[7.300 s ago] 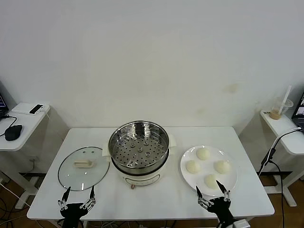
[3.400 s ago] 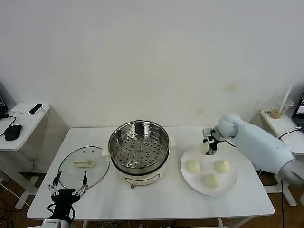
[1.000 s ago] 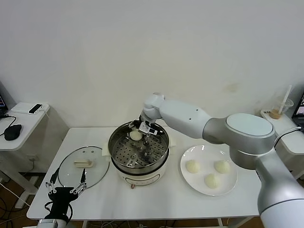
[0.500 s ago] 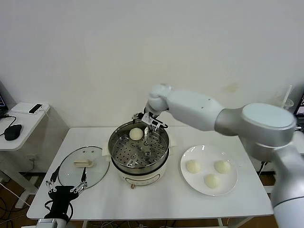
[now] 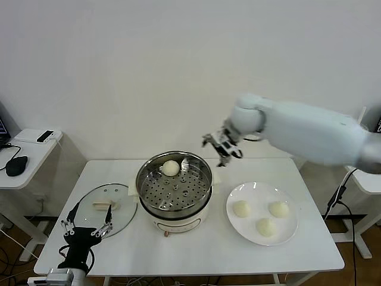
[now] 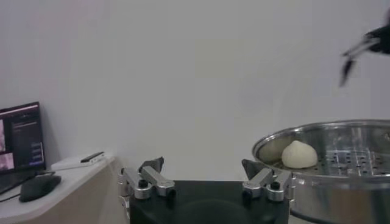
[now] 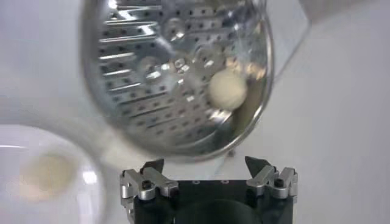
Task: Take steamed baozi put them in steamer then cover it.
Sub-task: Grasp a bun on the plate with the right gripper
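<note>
The steel steamer [image 5: 178,213] stands mid-table with one cream baozi [image 5: 171,168] on the far side of its perforated tray. That baozi [image 7: 227,88] also shows in the right wrist view, inside the steamer [image 7: 122,91]. Three more baozi [image 5: 241,208] lie on a white plate [image 5: 256,192] to the right. The glass cover [image 5: 121,199] lies flat to the left of the steamer. My right gripper [image 5: 221,146] hangs open and empty in the air above the steamer's far right rim. My left gripper [image 5: 87,224] waits open over the cover's near edge.
Small side tables flank the main table: the left one holds a mouse [image 5: 16,165], the right one a plastic cup [image 5: 351,136]. From the left wrist, the baozi [image 6: 298,154] shows above the steamer's rim [image 6: 341,178].
My right gripper has risen out of the steamer and swung to the right, leaving the baozi on the tray. The left gripper has barely shifted.
</note>
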Tool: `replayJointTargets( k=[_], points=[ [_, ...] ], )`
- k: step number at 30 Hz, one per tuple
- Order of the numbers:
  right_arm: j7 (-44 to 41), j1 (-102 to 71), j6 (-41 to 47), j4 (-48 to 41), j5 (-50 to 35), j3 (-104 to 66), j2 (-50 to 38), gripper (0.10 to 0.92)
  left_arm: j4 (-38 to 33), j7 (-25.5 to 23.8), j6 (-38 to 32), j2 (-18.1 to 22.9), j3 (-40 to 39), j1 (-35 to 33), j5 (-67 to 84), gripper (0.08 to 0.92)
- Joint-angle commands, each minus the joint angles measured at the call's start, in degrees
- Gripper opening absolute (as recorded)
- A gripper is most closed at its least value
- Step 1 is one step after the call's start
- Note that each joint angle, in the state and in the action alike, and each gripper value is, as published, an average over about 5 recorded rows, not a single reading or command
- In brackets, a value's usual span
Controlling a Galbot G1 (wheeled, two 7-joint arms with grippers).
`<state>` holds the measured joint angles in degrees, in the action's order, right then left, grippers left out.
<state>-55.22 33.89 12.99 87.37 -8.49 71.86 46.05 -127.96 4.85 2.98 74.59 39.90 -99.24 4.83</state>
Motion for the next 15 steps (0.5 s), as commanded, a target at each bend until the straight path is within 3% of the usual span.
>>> replayJointTargets(
  k=[1, 8, 15],
  points=[
    [-1.1, -5.5, 8.8, 12.6, 1.6, -0.5, -19.4, 0.823, 1.0, 0.0, 0.3, -1.8, -0.4, 0.9, 0.2, 0.823],
    [0.0, -17.7, 8.8, 10.3, 5.2, -6.8, -18.5, 0.823, 1.7, 0.0, 0.3, -1.0, -1.6, 1.5, -0.5, 0.823],
    [0.6, -26.5, 8.2, 2.8, 8.9, -12.7, -11.4, 0.823, 2.0, 0.0, 0.3, -1.2, -1.2, 1.5, -0.5, 0.823]
  ],
)
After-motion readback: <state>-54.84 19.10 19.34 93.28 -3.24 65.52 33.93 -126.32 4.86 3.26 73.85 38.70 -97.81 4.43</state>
